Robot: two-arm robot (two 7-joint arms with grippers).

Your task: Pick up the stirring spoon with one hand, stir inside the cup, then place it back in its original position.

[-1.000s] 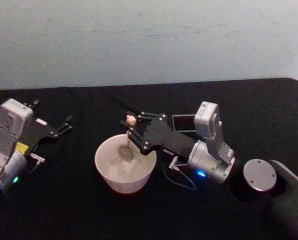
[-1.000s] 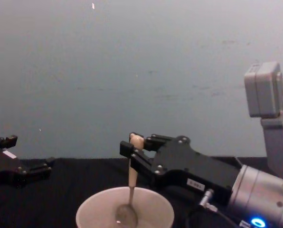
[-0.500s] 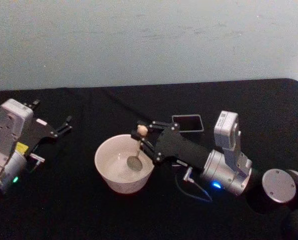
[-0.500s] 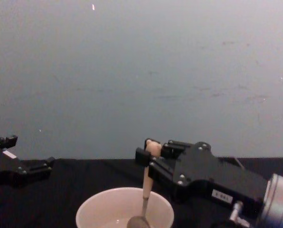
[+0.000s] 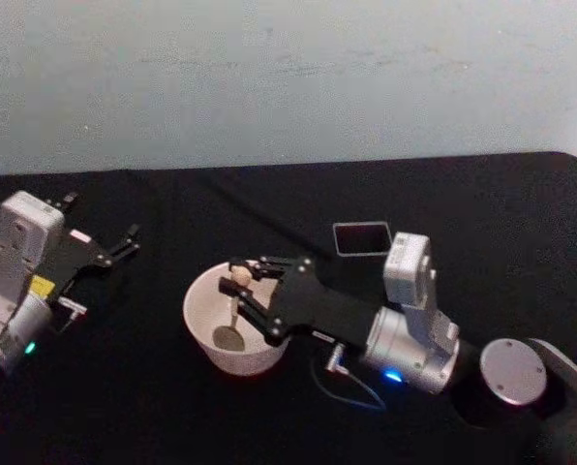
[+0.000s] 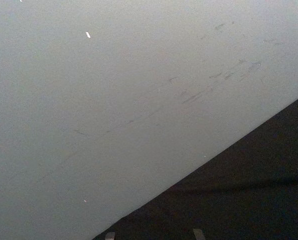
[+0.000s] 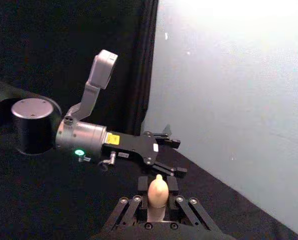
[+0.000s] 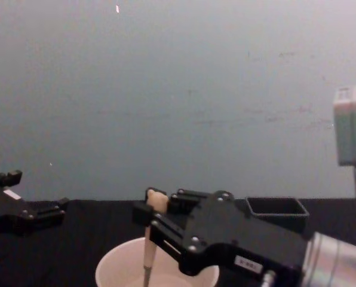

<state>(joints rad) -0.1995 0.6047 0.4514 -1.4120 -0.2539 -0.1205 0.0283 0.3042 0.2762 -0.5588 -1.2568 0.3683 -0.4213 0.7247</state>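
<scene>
Over the cup [image 5: 196,302], near the middle of the black table [image 5: 482,203], the right gripper [image 5: 240,281] has its two fingers closed on the beige handle of the stirring spoon [image 5: 232,308], just under the bear head; the spoon hangs nearly upright, its shiny bowl low inside the cup and a little toward the robot's side of it; the pick-up looks done, and the stirring seems to be under way; what is left, as I judge it, is to finish the stirring, lift the spoon clear of the rim and set it back in the dark grey holder [image 5: 362,238], which stands beyond the arm, apart from the cup, with nothing showing in it; the left gripper [image 5: 100,217] rests at the table's left side, fingers spread, holding nothing.
</scene>
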